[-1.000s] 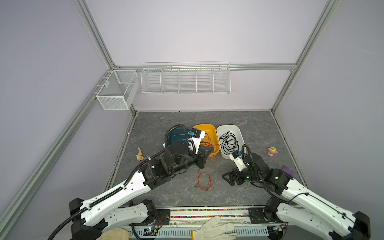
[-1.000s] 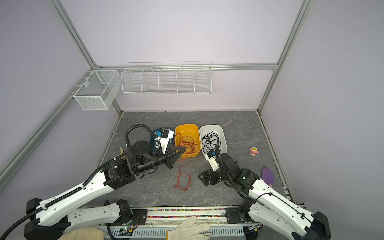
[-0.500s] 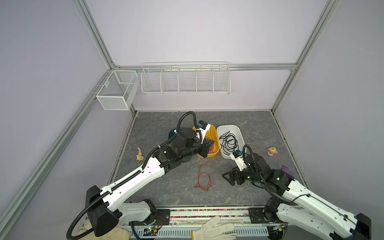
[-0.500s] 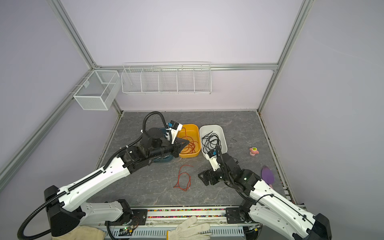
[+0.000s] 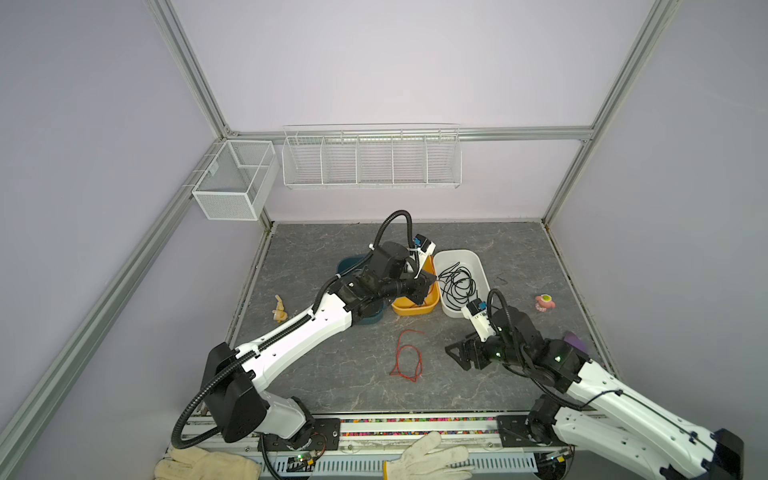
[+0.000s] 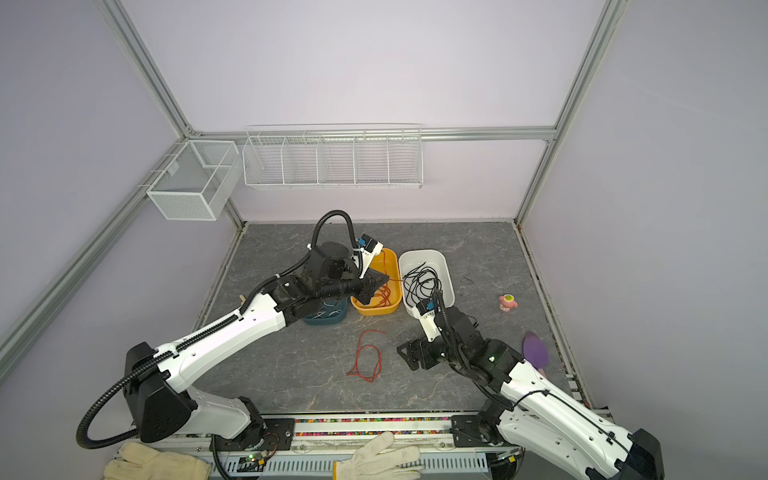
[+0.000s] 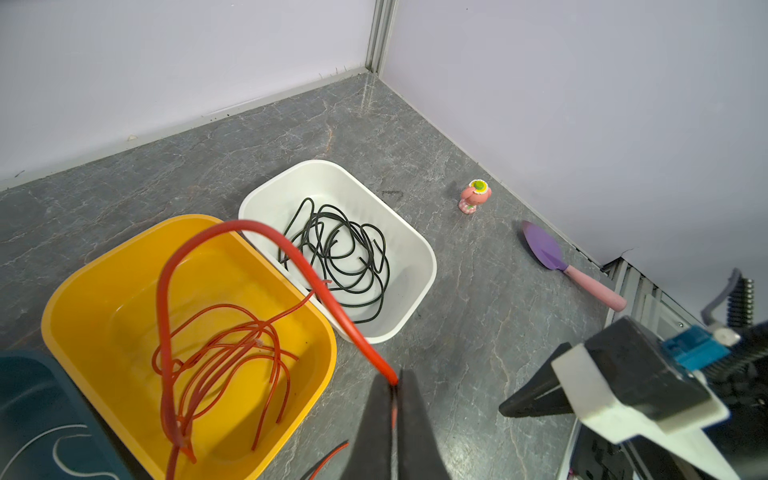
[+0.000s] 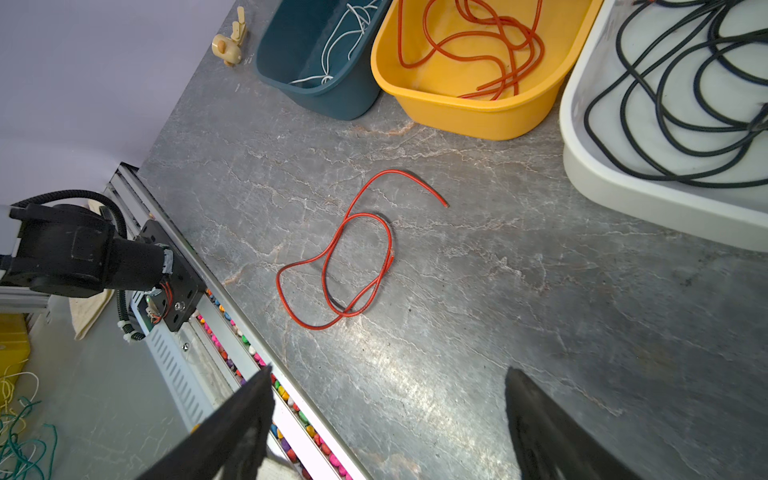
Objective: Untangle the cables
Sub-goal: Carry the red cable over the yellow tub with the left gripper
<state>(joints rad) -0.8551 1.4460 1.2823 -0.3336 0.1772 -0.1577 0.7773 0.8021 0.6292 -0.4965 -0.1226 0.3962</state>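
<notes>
L gripper is clamped shut on one end of a red cable, which arcs up & over the yellow bin, its far part dropping among the other red strands inside. R gripper hangs wide open, holding nothing, over the grey tabletop near a loose red cable lying looped there. The black cables sit in the white bin, and the white cables in the teal bin. Risk: the arc leans twd the white bin's rim, so a release here may drape it across both bins. A pull could drag snagged strands out w/ it. The held cable's far end can't be traced in the pile, and the pinch point is blurred.
</notes>
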